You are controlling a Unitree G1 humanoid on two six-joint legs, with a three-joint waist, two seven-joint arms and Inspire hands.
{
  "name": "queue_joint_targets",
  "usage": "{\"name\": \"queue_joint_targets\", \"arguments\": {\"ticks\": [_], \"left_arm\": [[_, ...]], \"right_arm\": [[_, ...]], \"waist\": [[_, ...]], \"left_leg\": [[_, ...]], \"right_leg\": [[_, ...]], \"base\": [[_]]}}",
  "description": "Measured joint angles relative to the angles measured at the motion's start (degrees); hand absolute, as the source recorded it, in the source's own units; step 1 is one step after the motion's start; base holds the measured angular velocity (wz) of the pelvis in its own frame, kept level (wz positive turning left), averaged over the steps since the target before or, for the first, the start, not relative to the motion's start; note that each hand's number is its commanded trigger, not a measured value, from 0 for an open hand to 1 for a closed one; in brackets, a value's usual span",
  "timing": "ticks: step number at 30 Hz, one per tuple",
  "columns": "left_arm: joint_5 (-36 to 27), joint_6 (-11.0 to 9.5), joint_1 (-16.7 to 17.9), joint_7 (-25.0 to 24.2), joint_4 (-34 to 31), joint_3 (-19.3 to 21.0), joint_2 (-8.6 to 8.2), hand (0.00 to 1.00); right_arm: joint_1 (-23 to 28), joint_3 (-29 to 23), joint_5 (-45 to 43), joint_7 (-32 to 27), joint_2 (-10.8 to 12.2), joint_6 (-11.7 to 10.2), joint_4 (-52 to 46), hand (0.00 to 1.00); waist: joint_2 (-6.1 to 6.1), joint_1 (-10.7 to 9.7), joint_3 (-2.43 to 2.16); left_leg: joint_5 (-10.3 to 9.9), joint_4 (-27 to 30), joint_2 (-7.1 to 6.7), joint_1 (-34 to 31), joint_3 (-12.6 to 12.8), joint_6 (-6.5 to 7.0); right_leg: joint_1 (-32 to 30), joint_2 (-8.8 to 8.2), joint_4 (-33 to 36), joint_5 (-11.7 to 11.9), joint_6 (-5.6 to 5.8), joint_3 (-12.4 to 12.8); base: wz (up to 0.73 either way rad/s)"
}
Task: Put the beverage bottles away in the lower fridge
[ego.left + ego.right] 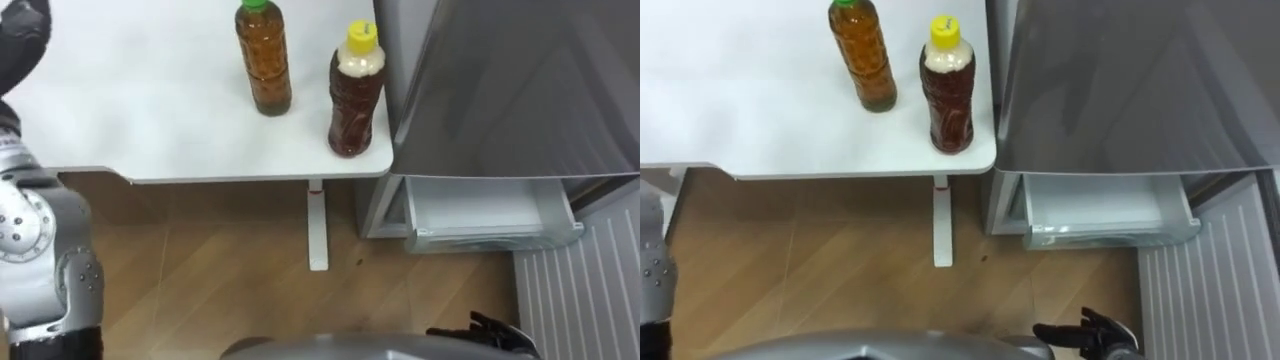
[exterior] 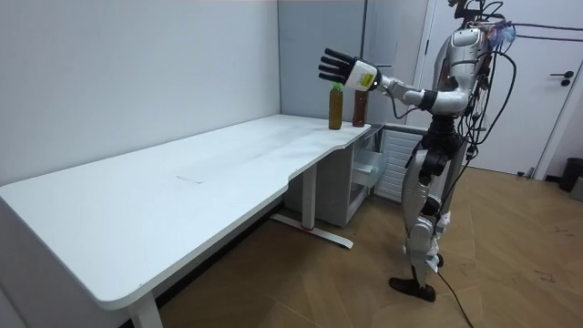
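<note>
**Drinks.** The green-capped bottle is clear plastic with amber liquid and stands upright on the white table. The yellow-capped bottle holds darker red-brown liquid with a pale band under the cap. It stands upright just beside the first, at the table's front right corner — close to both edges and near the grey fridge. Neither bottle is held.

**Clearances.** A broad white surface extends left of the bottles. Under the fridge's grey front, the lower drawer stands pulled out. Wood floor lies between it and the table leg. A ribbed white panel borders the drawer's right.

**Hands.** The left hand is raised above the green-capped bottle with fingers spread wide, apart from it. The right hand hangs low — fingers loosely extended, empty.
</note>
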Motion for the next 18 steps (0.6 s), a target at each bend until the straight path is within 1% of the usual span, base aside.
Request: {"name": "queue_joint_targets", "arguments": {"ticks": [2,3,4,5,6,7,9,10,11,12,13,15,18], "left_arm": [[-0.16,0.42,-2.35,-4.29,-0.80,-0.12,0.07,0.00],[-0.19,0.69,-2.66,-5.02,-1.33,-0.13,0.16,0.00],[-0.25,1.56,-2.87,-6.65,-3.09,-0.22,0.66,0.00],[-0.23,2.00,-3.04,-8.92,-4.79,-0.49,1.40,0.00],[-0.22,2.14,-3.17,-10.15,-5.40,-0.71,1.54,0.00],[-0.18,2.54,-3.63,-12.48,-6.23,-1.32,1.54,0.00],[-0.21,3.97,-3.79,-16.59,-6.80,-2.15,1.54,0.00],[-0.38,4.37,-3.78,-17.36,-6.80,-2.55,1.54,0.00],[-0.77,5.34,-3.78,-18.95,-6.80,-3.51,1.50,0.00],[-1.18,6.41,-3.78,-20.43,-6.78,-4.78,1.44,0.00],[-1.42,6.87,-3.78,-21.14,-6.78,-5.60,1.44,0.00],[-1.48,8.65,-3.78,-24.45,-6.78,-8.16,1.33,0.00],[-1.42,9.90,-3.78,-27.66,-6.78,-9.61,1.32,0.00]], "right_arm": [[0.04,-1.30,0.01,0.83,-0.25,-0.08,0.00,0.00],[0.06,-1.45,0.06,1.05,-0.40,-0.06,0.00,0.00],[-0.02,-1.84,0.03,1.44,-0.59,0.04,-0.01,0.00],[-0.52,-2.07,-0.14,1.48,-0.62,0.09,-0.01,0.00],[-0.40,-2.37,-0.31,1.49,-0.61,0.12,0.01,0.00],[-0.40,-2.42,-0.51,1.44,-0.63,0.15,0.00,0.00],[-0.56,-2.33,-0.80,1.33,-0.68,0.20,-0.10,0.00],[-0.53,-2.31,-0.81,1.33,-0.71,0.32,-0.15,0.00],[-0.55,-2.28,-0.81,1.33,-0.81,0.66,-0.22,0.00],[-0.59,-1.98,-0.72,1.31,-0.84,0.69,-0.21,0.00],[-0.61,-1.68,-0.68,1.30,-0.84,0.70,-0.21,0.00],[-0.88,-1.22,-0.71,1.36,-0.81,0.73,-0.22,0.00],[-0.96,-1.20,-0.73,1.37,-0.81,1.44,-0.47,0.00]], "waist": [[0.40,-0.18,-0.16],[0.56,-0.38,-0.19],[0.77,-1.19,-0.25],[0.96,-1.44,-0.28],[1.01,-1.55,-0.29],[1.14,-1.67,-0.33],[1.33,-1.77,-0.36],[1.33,-1.81,-0.36],[1.30,-1.86,-0.34],[1.13,-2.11,-0.23],[1.02,-2.13,-0.17],[0.61,-2.18,-0.02],[0.49,-2.60,-0.09]], "left_leg": [[0.00,-0.05,0.05,-0.55,0.37,0.00],[0.00,-0.07,0.07,-0.64,0.52,0.00],[-0.02,-0.09,0.07,-0.83,0.53,0.03],[-0.02,-0.12,0.07,-0.82,0.57,0.03],[-0.02,-0.12,0.07,-0.78,0.59,0.03],[-0.02,-0.12,0.07,-0.62,0.69,0.03],[-0.02,-0.09,0.09,-0.24,1.00,0.03],[-0.02,-0.08,0.09,-0.24,1.09,0.03],[-0.02,-0.10,0.09,-0.25,1.13,0.03],[-0.02,-0.09,0.09,-0.24,1.18,0.03],[-0.02,-0.10,0.09,-0.24,1.18,0.03],[-0.02,-0.09,0.09,-0.25,1.27,0.03],[-0.02,-0.02,0.09,-0.38,1.27,0.03]], "right_leg": [[-0.83,0.03,0.09,0.01,-0.01,0.44],[-0.93,0.03,0.09,0.01,-0.01,0.49],[-1.13,0.03,0.12,0.01,-0.01,0.60],[-1.21,0.03,0.14,0.01,-0.01,0.69],[-1.20,0.03,0.15,0.01,-0.01,0.73],[-1.15,0.03,0.18,0.01,-0.01,0.86],[-1.13,0.02,0.21,0.01,-0.01,1.06],[-1.07,0.02,0.21,0.01,-0.01,1.15],[-0.99,0.02,0.21,0.00,-0.01,1.58],[-0.94,0.03,0.21,0.00,-0.01,1.60],[-0.92,0.02,0.22,0.00,0.00,1.58],[-1.01,0.02,0.21,0.00,0.00,1.74],[-1.09,0.02,0.21,0.00,0.00,1.70]], "base": [[-0.08],[-0.06],[-0.04],[0.00],[-0.04],[-0.06],[-0.09],[-0.06],[-0.03],[0.00],[0.00],[0.00],[0.00]]}}
